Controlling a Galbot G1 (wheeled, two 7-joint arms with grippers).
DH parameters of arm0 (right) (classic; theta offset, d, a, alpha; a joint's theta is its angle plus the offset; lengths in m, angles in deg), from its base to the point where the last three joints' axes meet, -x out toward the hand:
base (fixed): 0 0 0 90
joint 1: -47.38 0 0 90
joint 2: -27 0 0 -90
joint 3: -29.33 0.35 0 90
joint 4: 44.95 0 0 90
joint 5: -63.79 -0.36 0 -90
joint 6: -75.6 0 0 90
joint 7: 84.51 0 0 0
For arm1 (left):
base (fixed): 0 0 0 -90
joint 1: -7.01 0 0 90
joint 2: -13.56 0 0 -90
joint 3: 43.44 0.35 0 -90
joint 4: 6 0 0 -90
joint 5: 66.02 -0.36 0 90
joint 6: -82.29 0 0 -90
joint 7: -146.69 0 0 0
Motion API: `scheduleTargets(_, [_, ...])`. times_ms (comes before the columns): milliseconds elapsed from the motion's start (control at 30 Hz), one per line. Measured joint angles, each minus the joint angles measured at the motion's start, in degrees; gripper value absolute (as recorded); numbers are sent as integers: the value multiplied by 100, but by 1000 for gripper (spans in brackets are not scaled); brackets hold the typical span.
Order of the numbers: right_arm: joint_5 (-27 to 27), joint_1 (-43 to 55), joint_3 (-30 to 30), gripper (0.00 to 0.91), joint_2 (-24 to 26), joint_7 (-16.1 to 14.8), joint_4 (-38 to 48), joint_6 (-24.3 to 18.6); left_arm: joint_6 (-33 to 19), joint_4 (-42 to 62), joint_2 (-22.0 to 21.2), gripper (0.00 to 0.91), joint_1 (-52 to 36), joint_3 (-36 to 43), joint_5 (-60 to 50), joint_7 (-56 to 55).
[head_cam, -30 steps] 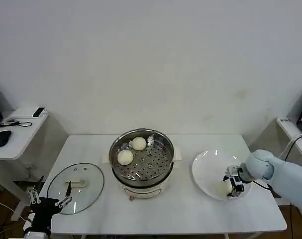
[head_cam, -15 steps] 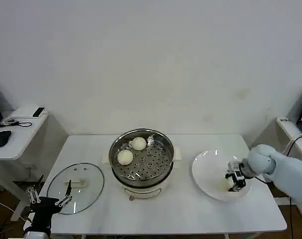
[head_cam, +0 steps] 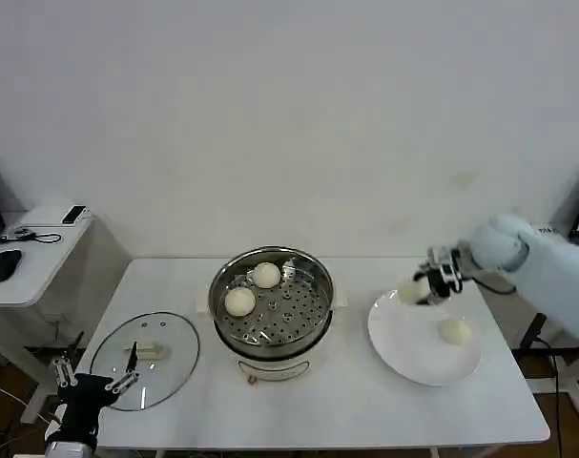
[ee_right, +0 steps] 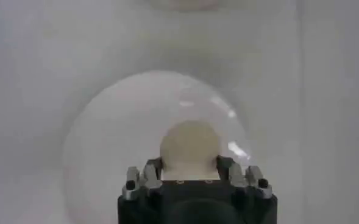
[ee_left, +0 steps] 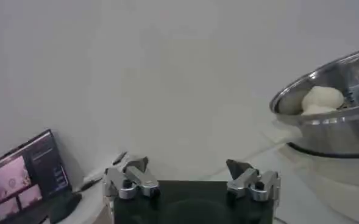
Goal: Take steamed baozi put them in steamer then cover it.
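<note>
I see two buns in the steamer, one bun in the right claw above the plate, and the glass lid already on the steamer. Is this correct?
Not quite: the glass lid lies on the table left of the steamer, which is open, as the head view shows. The rest holds: two buns inside, one bun in the right claw above the plate.

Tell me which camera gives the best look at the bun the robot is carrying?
The right wrist view: the bun sits large and centred between the right hand's fingers, above the plate. The head view shows it small and partly hidden. The left wrist view looks toward the pot.
</note>
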Motion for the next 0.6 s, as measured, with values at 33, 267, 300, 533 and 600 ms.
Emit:
scheduleTargets(33, [-53,146,-65,605,-82,15,3,-1,0,-12,1,907,-2,-4,2,0])
scheduleTargets(267, [-391,1139,-646,605,-765,107,-32,-7,1,-42,-52,907,13,-87,15,-6])
scheduleTargets(300, [-429,1240,-720,605,-868,117,-38,-12,1,-49,-66,907,17,-100,16,-7])
scheduleTargets(533, [-624,1671,-1222,605,-1638,158,-19,-159,15,-127,-127,907,55,-189,13,-8])
scheduleTargets(600, [-678,1725,-1346,605,-1851,148,-8,-240,17,-132,-145,907,70,-211,13,-8])
